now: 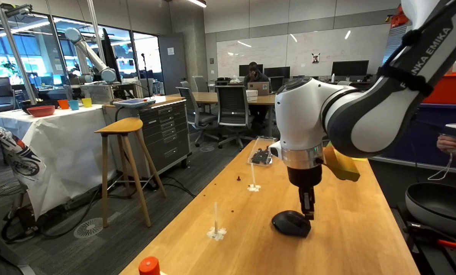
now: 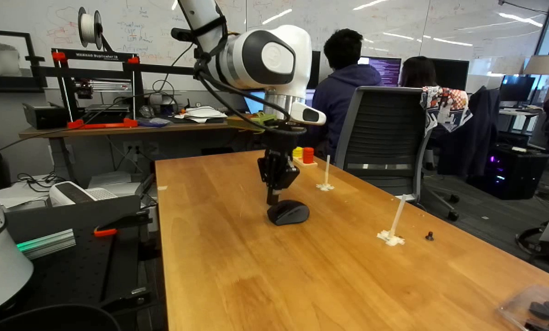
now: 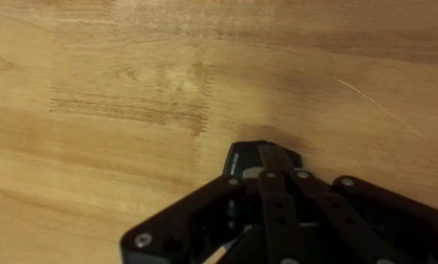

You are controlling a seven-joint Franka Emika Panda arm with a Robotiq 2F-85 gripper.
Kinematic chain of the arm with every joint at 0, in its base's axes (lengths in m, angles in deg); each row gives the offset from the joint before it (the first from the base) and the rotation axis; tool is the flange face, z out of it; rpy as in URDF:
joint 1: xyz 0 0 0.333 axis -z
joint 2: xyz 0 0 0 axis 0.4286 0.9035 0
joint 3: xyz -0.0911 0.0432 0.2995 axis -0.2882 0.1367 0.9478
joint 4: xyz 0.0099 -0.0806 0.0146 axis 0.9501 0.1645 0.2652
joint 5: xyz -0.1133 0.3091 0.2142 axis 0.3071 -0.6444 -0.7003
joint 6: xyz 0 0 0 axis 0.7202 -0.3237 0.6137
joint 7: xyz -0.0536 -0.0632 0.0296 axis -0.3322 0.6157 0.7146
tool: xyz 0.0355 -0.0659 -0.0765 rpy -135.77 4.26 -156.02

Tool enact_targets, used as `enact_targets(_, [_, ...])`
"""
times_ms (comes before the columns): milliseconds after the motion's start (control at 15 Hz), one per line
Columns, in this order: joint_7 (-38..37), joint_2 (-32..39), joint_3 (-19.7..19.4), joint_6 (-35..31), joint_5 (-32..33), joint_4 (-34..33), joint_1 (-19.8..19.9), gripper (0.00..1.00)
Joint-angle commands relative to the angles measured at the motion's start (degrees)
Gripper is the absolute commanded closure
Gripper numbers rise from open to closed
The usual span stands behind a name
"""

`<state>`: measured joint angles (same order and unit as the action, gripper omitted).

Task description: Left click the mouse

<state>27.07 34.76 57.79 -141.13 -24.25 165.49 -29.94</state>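
Observation:
The black mouse (image 1: 290, 224) sits on the wooden table in both exterior views (image 2: 288, 213). My gripper (image 1: 308, 217) points down at one end of the mouse, and its fingers are together. In an exterior view the fingertips (image 2: 272, 201) are at the mouse's far-left end, at about the height of its top. In the wrist view one end of the mouse (image 3: 245, 156) with pale lettering shows under the closed fingertips (image 3: 275, 159). The rest of the mouse is hidden there by the gripper. I cannot tell whether the fingertips touch the mouse. Nothing is held between the fingers.
Two thin pale posts (image 1: 215, 231) (image 1: 253, 186) are taped to the table (image 2: 237, 248). A clear container (image 1: 261, 157) with dark bits stands at one end. A small dark piece (image 2: 429, 236) lies near the edge. Red and yellow pegs (image 2: 308, 155) stand at the other end.

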Motion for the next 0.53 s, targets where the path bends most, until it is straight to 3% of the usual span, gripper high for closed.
enact_targets(0, [1.1, -7.3, 0.5, 2.1, -1.0, 2.5, -0.6, 0.97])
enact_targets(267, [2.4, -12.0, 1.5, 5.7, -1.8, 2.5, -0.6, 0.96])
enact_targets(467, [8.7, -13.7, 2.6, 13.5, -6.9, 0.9, -0.2, 0.92])
